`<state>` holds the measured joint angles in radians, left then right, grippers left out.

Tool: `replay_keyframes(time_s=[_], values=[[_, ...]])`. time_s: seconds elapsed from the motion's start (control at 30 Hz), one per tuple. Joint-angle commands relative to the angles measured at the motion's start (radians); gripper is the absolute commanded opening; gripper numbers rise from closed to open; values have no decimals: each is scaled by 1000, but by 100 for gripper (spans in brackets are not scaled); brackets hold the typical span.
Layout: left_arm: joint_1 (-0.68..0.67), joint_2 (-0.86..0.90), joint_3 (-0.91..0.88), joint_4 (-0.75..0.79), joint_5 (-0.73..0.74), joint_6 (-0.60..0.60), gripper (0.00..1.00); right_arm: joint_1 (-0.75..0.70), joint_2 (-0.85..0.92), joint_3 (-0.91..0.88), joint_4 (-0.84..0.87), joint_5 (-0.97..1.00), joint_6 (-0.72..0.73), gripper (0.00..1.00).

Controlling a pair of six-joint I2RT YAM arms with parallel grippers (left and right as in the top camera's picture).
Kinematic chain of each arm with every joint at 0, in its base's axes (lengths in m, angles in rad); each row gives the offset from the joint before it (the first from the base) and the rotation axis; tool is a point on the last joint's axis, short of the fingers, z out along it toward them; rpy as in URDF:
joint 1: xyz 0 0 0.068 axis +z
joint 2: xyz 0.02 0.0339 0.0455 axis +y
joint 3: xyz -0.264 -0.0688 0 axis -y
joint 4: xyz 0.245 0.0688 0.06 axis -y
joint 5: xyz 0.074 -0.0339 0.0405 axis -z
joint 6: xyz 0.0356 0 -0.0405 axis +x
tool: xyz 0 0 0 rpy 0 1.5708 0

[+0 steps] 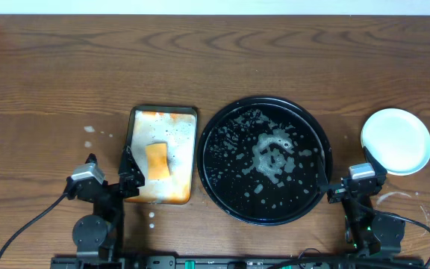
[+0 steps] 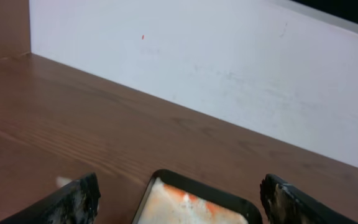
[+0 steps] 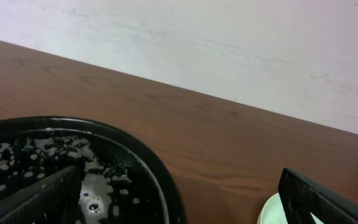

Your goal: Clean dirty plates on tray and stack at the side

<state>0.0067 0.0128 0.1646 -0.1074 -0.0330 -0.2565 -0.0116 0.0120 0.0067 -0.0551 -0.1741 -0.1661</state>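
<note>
Two arms stand at the near edge of the brown wood-grain worktop, one toward each side. There are two trays. The large round black tray sits right of centre, its bumpy floor wet and scattered with white suds that are thickest in a patch near the middle. Just beside it on the left, close but apart, lies the one smaller rectangular orange-stained tray, with a single orange sponge lying flat on it. The plates are off the black tray, on bare worktop to its right and near its rim. From above they show as one pale round disc with a faint bluish edge, so I cannot count how many are stacked there. The left hand is open, its two dark, soiled fingers spread wide and gripping nothing. In its wrist view the far end of the orange-stained tray shows between them. The right hand is also open and empty, with two black fingers wide apart. In its wrist view the curved rim of the black tray lies to the left and a sliver of pale plate shows at the bottom right. A few small white foam flecks dot the wood left of the rectangular tray. A white wall runs along the far edge of the worktop.
</note>
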Motion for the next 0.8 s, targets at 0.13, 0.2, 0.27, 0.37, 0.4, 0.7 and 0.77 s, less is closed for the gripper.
replay_keyframes(time_s=[0.13, 0.2, 0.27, 0.37, 0.4, 0.7, 0.77], values=[[-3, -11, -156, 108, -10, 19, 84, -8, -3, -1, -5, 5, -7, 99], [-11, -11, -161, 78, -8, 19, 84, -8, -3, -1, -5, 6, -7, 99], [-13, -11, -161, 54, -8, 20, 84, -8, -3, -1, -5, 6, -7, 99], [-13, -11, -161, 38, -8, 20, 84, -8, -3, -1, -5, 6, -7, 99], [-13, -11, -161, 38, -8, 20, 84, -8, -3, -1, -5, 6, -7, 99], [-13, -10, -161, 38, -8, 20, 84, -8, -3, -1, -5, 6, -7, 99], [-13, -9, -161, 38, -8, 20, 84, -8, -3, -1, -5, 6, -7, 99]])
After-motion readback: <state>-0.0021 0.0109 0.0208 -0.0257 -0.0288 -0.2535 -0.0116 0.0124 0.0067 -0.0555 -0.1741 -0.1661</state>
